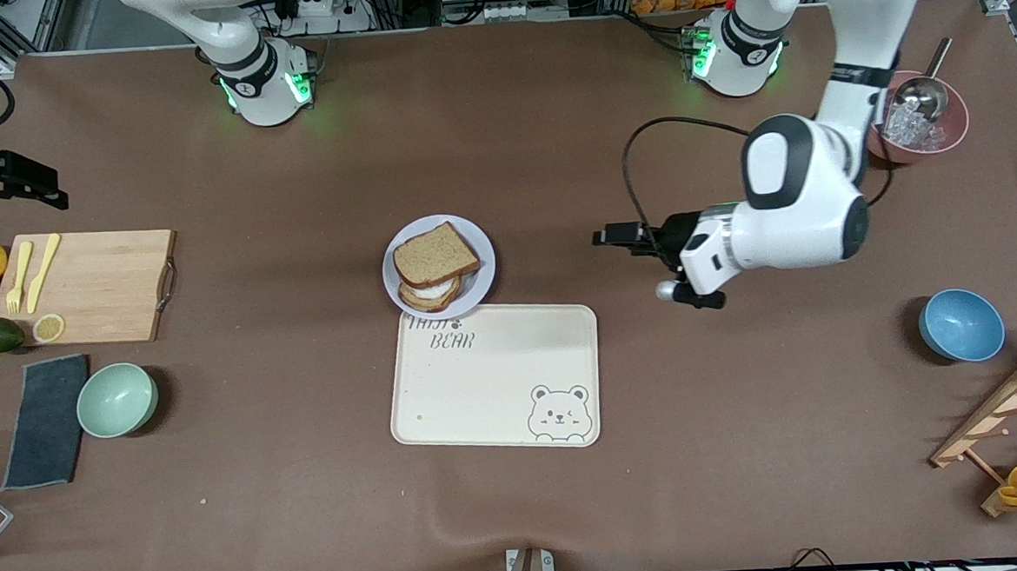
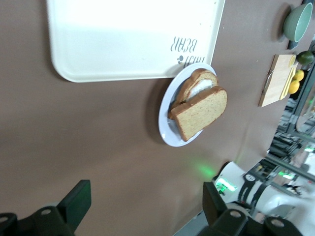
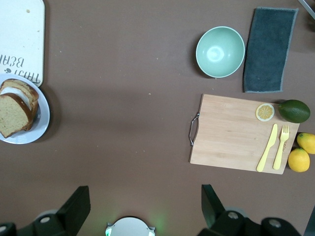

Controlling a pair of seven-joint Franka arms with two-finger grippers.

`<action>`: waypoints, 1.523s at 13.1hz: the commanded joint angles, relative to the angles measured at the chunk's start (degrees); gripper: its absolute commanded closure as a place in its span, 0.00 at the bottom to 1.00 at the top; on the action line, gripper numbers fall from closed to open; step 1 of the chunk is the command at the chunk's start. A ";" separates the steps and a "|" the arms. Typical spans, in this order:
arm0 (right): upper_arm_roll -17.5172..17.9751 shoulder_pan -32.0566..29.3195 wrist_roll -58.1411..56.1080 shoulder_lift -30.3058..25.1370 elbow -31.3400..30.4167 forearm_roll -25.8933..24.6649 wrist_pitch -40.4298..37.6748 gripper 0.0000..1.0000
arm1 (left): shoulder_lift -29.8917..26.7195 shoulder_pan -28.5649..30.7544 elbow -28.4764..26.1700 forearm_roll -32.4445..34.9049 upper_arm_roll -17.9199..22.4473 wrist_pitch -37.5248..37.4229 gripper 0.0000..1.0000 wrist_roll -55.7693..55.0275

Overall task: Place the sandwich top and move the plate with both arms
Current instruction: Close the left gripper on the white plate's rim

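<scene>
looking at it now, the sandwich top (image 1: 435, 254) already sits on the egg slice on the plate (image 1: 479, 280), which overlaps the bear tray (image 1: 496, 382). my left gripper (image 1: 612, 236), fingers spread and empty, hangs over bare table toward the left arm's end from the plate. i'd say it's the nearer one; the right gripper (image 3: 142, 209), also spread wide, waits high up.

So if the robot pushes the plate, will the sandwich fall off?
Maybe. The sandwich top sits crooked on the slice beneath, so it could slide. The plate overlaps the tray edge, so it may tilt. Both grippers' jaws are open, touching nothing.
</scene>
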 commanded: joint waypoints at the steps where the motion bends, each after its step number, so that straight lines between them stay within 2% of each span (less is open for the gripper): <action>1: 0.92 -1.06 0.71 0.73 1.18 -0.77 -1.28 0.00 | -0.44 -5.71 -4.91 -7.46 -0.19 9.04 0.00 3.50; 3: 0.84 -1.24 0.71 1.25 1.01 -0.77 -1.02 0.00 | 0.26 -8.98 -6.32 -13.87 -0.19 13.12 0.00 7.10; 6: 1.01 -1.68 0.63 1.08 1.00 -0.06 -0.76 0.00 | 2.81 -9.25 -8.87 -26.43 -0.28 13.22 0.00 22.44; 10: 1.10 -1.50 0.71 0.73 0.65 -0.15 -0.49 0.00 | 11.23 -11.27 -8.00 -45.33 -0.19 13.30 0.00 42.75; 12: 1.01 -1.85 0.71 0.90 0.48 0.20 -0.14 0.00 | 14.49 -12.41 -7.21 -51.76 -0.19 13.30 0.00 49.80; 15: 0.84 -2.73 0.63 0.82 -0.75 3.10 1.70 0.00 | 17.66 -12.59 -6.33 -53.10 -0.37 13.04 0.12 53.34; 20: 1.19 -1.68 0.02 0.90 -0.58 4.42 1.62 0.00 | 21.35 -12.59 -4.49 -57.41 -1.25 12.51 0.19 59.94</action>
